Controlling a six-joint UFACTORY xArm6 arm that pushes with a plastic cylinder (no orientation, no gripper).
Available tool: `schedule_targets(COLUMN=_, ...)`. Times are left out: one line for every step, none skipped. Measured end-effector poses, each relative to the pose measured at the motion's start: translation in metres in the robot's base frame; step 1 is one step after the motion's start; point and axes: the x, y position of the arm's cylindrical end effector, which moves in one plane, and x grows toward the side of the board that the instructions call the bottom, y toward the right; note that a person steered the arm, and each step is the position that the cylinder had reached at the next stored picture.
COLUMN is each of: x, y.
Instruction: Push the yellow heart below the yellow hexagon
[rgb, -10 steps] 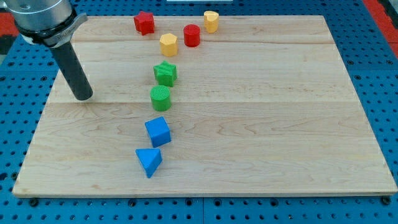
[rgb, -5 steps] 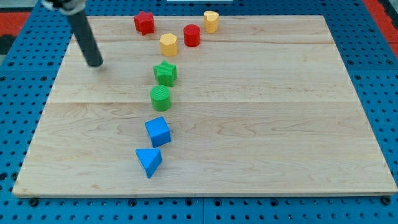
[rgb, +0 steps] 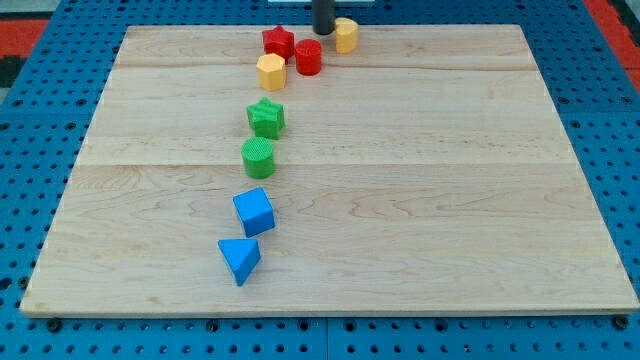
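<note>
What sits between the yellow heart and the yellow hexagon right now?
In the camera view, the red cylinder lies between the yellow heart and the yellow hexagon; my tip is beside the heart.

Wooden board (rgb: 450, 200) on blue pegboard (rgb: 30, 150). Red star (rgb: 278, 42) and red cylinder (rgb: 308, 57) near board's top edge. Green star (rgb: 266, 118), green cylinder (rgb: 258, 158), blue cube (rgb: 254, 211), blue triangle (rgb: 240, 259) descend toward its bottom edge.

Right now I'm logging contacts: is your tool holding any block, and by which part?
Nothing is held. My tip can only push; it stands at the view's top, just left of the yellow heart.
</note>
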Motion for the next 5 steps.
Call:
schedule_targets(x=0.003, y=0.052)
schedule_targets(x=0.045, y=0.112)
schedule_targets(x=0.060, y=0.109)
schedule_targets(x=0.055, y=0.082)
schedule_targets(x=0.056, y=0.060)
